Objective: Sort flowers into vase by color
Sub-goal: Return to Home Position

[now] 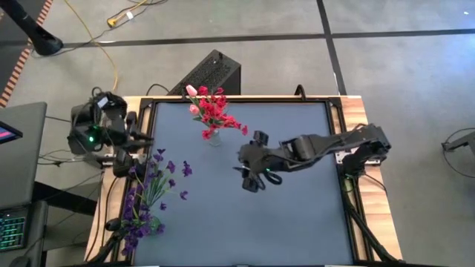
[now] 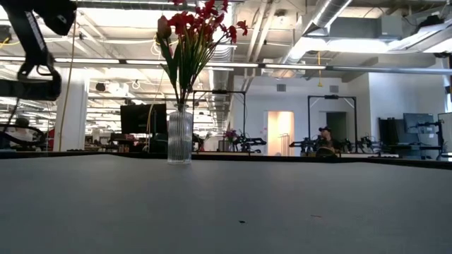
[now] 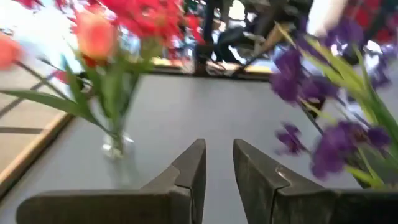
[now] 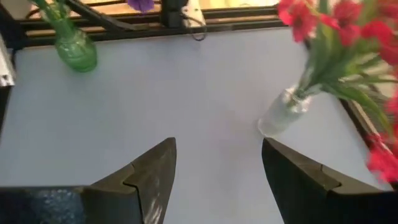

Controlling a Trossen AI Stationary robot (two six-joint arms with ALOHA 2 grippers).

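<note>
flowers are split between two vases; red blossom sprays and pink tulip buds share the clear glass vase, which you'll find upright on the table near its edge at the top of the high view; purple bunches stand in the green vase by the table's left side, leaning out over it; your right gripper hovers above mid-table, just right of the clear vase, fingers spread wide and holding nothing; your left gripper sits at the left edge between the two bouquets, its fingers nearly together with a narrow gap, empty
</note>
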